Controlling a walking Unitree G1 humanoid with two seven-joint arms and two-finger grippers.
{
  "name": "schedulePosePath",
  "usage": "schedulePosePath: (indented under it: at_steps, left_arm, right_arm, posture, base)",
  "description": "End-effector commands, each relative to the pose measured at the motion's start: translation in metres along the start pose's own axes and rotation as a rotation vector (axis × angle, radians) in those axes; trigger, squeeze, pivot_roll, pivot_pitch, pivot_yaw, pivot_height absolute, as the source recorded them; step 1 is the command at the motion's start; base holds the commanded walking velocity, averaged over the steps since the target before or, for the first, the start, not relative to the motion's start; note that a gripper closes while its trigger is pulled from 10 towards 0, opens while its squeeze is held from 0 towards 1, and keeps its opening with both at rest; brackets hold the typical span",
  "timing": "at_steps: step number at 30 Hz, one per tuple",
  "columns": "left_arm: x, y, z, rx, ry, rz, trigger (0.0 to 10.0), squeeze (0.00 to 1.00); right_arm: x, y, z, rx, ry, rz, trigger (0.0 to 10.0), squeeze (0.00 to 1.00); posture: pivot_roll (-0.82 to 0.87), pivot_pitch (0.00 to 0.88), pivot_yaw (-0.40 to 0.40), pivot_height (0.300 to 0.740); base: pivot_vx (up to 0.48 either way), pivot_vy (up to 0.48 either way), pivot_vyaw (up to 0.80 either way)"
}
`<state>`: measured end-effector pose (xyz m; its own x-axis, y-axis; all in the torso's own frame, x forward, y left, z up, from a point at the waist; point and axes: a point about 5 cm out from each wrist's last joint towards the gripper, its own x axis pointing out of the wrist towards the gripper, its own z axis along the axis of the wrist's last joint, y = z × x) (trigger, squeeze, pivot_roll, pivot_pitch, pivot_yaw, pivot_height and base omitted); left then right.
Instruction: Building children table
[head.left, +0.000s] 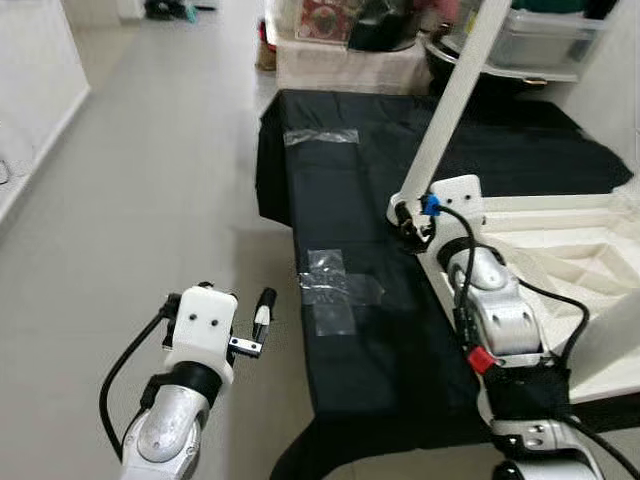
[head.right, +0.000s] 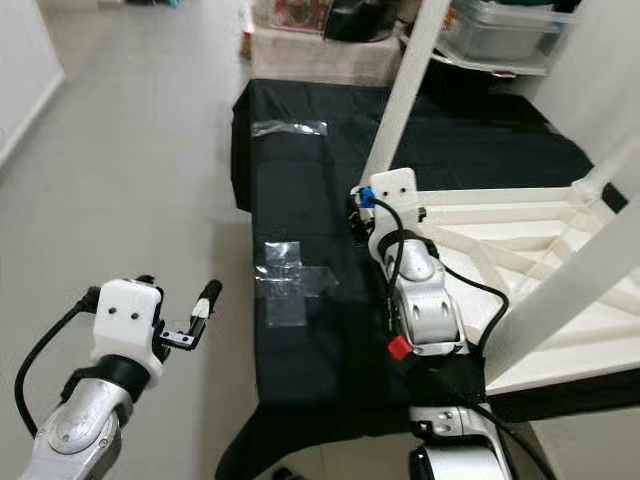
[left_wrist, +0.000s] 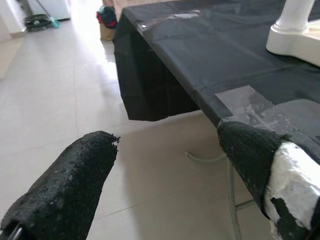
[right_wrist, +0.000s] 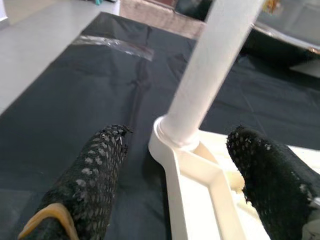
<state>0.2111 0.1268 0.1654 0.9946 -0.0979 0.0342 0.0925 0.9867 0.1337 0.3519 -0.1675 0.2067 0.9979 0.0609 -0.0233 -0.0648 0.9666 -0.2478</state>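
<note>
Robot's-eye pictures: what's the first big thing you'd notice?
A white children's table lies upside down on a bench under a black cloth, its legs sticking up. The right gripper is at the base of the far left white leg, jaws open on either side of it. The left gripper hovers open over the grey floor, beside the bench.

text: none legible | labels: none | brands: none | numbers: none
</note>
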Motion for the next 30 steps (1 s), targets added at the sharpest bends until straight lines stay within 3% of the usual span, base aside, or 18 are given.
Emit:
schedulePosePath:
  at_steps: [1, 7, 11, 17, 23, 27, 30]
  left_arm:
    - [0.0, -0.002, -0.003, 0.003, 0.014, -0.01, 10.0, 0.0]
    - [0.0, -0.003, -0.004, 0.003, 0.015, -0.011, 10.0, 0.0]
    - [-0.001, -0.004, -0.003, 0.001, 0.013, -0.012, 10.0, 0.0]
    - [-0.002, -0.003, -0.003, 0.001, 0.015, -0.008, 10.0, 0.0]
    - [-0.003, -0.005, -0.003, 0.002, 0.016, -0.009, 10.0, 0.0]
    - [-0.004, -0.006, -0.003, 0.0, 0.018, -0.011, 10.0, 0.0]
    - [-0.007, -0.006, -0.001, -0.003, 0.019, -0.009, 10.0, 0.0]
  right_arm:
    - [0.001, 0.001, -0.003, 0.008, 0.027, 0.013, 10.0, 0.0]
    - [0.004, 0.006, -0.005, -0.026, 0.061, 0.069, 10.0, 0.0]
    - [0.008, 0.006, -0.006, 0.028, 0.109, 0.105, 10.0, 0.0]
    - [0.017, 0.004, -0.002, 0.027, 0.146, 0.148, 10.0, 0.0]
    - [0.034, -0.015, 0.0, -0.038, 0.208, 0.096, 10.0, 0.0]
    - [0.041, -0.028, -0.008, -0.05, 0.282, 0.059, 10.0, 0.0]
    - [0.043, -0.048, -0.021, -0.094, 0.363, -0.002, 10.0, 0.0]
  posture:
    - [0.09, 0.086, -0.085, 0.74]
    - [0.09, 0.082, -0.086, 0.74]
    - [0.09, 0.084, -0.092, 0.74]
    - [0.09, 0.084, -0.094, 0.74]
    - [0.09, 0.1, -0.103, 0.74]
    - [0.09, 0.117, -0.107, 0.74]
    - [0.09, 0.139, -0.113, 0.74]
  base:
    - [0.0, 0.0, -0.77]
    - [0.0, 0.0, -0.59]
    - [0.0, 0.0, 0.0]
    - [0.0, 0.0, 0.0]
    - [0.0, 0.0, 0.0]
    - [0.0, 0.0, 0.0]
    - [0.0, 0.0, 0.0]
